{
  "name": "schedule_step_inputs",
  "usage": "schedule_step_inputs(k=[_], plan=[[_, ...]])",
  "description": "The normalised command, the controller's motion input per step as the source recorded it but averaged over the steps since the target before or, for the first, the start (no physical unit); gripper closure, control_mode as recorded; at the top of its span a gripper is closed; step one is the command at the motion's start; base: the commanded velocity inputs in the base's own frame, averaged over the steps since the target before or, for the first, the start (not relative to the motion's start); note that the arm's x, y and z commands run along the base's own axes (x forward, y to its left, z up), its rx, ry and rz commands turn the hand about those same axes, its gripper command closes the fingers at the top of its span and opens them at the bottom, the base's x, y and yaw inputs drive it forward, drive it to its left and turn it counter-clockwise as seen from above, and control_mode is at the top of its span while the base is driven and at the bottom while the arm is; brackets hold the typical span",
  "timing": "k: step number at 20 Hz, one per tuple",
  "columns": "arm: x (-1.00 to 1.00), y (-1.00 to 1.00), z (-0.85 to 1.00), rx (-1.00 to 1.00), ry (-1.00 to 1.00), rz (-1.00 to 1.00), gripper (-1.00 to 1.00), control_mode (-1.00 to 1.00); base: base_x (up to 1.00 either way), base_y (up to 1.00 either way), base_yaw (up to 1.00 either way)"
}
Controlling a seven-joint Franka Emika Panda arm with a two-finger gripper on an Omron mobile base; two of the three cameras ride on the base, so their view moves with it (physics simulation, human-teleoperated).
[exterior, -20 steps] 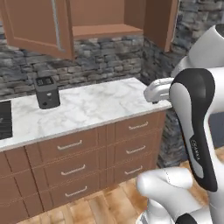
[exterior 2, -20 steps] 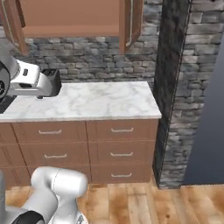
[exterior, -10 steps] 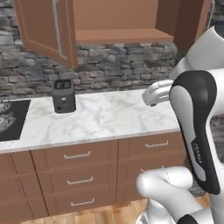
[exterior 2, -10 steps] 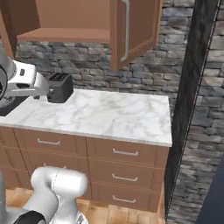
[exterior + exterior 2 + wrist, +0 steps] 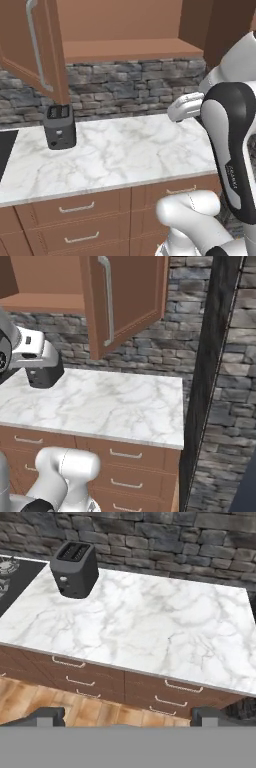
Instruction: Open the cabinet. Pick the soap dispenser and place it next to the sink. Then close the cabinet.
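The cabinet [image 5: 125,30] hangs above the marble counter with both doors swung open. Its left door [image 5: 37,45] carries a long silver bar handle, and its right door [image 5: 127,298] juts out toward me. The part of the cabinet floor I see is bare. My gripper [image 5: 129,716] is open, its two dark fingertips [image 5: 47,716] spread wide with nothing between them. It looks down from high in front of the counter [image 5: 150,627]. My white hand [image 5: 186,106] hovers in front of the counter. The soap dispenser and the sink are out of view.
A black toaster [image 5: 60,127] stands at the counter's back left, close to my hand in the right base view [image 5: 47,376]. A black stovetop [image 5: 15,577] lies left of it. Drawers [image 5: 75,207] run under the counter. A dark stone pillar [image 5: 210,381] bounds the counter's right end.
The whole picture has shifted: the base has driven, so the cabinet, toaster and counter now sit closer and lower in the left base view. The gripper has stayed open.
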Motion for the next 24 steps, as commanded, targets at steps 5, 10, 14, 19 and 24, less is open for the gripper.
schedule_step_inputs(k=[5, 10, 14, 19, 24], plan=[[0.00, 0.00, 0.00, 0.00, 0.00, 0.00, -1.00, 1.00, 0.45, 0.64, 0.00], [0.00, 0.00, 0.00, 0.00, 0.00, 0.00, -1.00, 1.00, 0.52, 0.39, -0.01], [0.00, 0.00, 0.00, 0.00, 0.00, 0.00, -1.00, 1.00, 0.38, -0.42, -0.05], [0.00, 0.00, 0.00, 0.00, 0.00, 0.00, -1.00, 1.00, 0.07, -0.11, 0.00], [0.00, 0.00, 0.00, 0.00, 0.00, 0.00, -1.00, 1.00, 0.00, 0.00, 0.00]])
